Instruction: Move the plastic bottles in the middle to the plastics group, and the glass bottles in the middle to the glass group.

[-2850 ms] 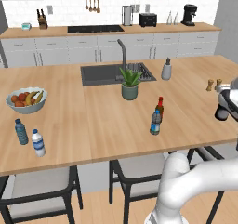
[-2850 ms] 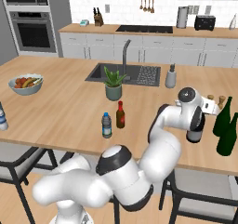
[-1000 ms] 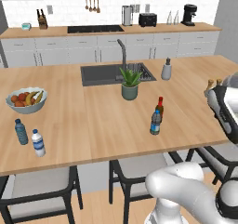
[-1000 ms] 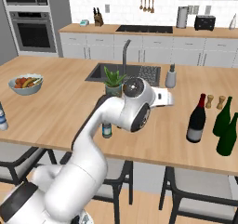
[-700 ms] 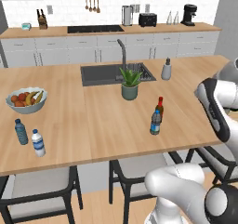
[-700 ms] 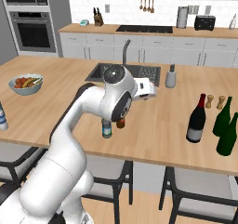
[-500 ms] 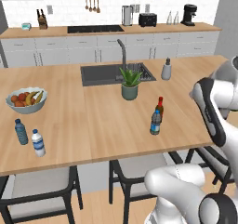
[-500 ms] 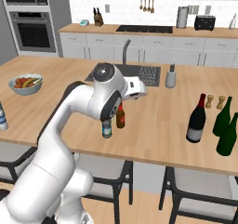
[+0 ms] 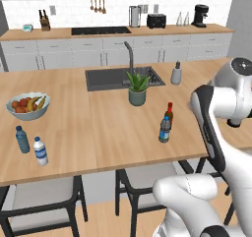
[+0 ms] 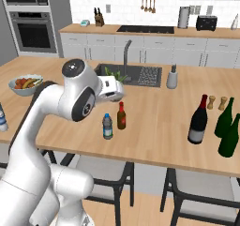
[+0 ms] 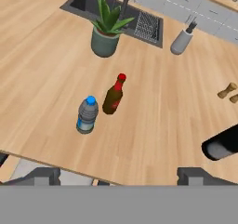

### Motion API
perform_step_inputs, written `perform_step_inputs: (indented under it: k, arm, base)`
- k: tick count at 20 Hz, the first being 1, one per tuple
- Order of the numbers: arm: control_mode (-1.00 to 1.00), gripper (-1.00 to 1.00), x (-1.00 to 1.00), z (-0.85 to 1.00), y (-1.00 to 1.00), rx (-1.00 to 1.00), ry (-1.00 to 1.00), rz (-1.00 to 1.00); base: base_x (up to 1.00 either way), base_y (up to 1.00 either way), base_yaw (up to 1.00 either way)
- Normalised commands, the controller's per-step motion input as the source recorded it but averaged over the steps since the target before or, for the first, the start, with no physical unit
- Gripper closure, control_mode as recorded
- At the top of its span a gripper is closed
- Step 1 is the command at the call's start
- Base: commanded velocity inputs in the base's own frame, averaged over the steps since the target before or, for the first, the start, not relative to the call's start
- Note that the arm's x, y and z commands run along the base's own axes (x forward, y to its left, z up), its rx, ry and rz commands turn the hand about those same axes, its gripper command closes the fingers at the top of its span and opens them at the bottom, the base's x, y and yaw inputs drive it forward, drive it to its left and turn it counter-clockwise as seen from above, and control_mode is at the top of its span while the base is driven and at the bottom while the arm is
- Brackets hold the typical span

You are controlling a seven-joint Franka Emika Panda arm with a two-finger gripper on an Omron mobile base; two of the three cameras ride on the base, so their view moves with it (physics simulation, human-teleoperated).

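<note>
White arm arches high above the counter, its gripper (image 11: pixel 118 175) spread wide and empty, having swung left from the wine bottle (image 10: pixel 198 120). Beneath stand the greyish water bottle (image 11: pixel 87 115) and brown bottle (image 11: pixel 114 95), close together.

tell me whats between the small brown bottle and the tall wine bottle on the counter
Nothing: between the small brown bottle and the tall wine bottle the wooden counter is bare, as the right base view shows.
</note>
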Motion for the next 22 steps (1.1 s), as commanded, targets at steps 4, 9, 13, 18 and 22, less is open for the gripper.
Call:
perform_step_inputs:
  k: [4,9,13,18,22]
  arm:
    - [-1.00,-1.00,-0.10,0.03,0.19,0.00,0.05,0.00]
    - [-1.00,-1.00,-0.02,-0.12,0.10,0.00,0.09,0.00]
    - [-1.00,-1.00,0.00,-0.20,0.43,0.00,0.07,-0.02]
    - [-1.00,-1.00,0.08,-0.24,0.41,0.00,0.04,-0.04]
    - [-1.00,-1.00,0.44,-0.18,0.08,0.03,0.02,-0.09]
  base:
    - [0.00,0.00,0.00]
    - [0.00,0.00,0.00]
    - [0.00,0.00,0.00]
    - [0.00,0.00,0.00]
    - [0.00,0.00,0.00]
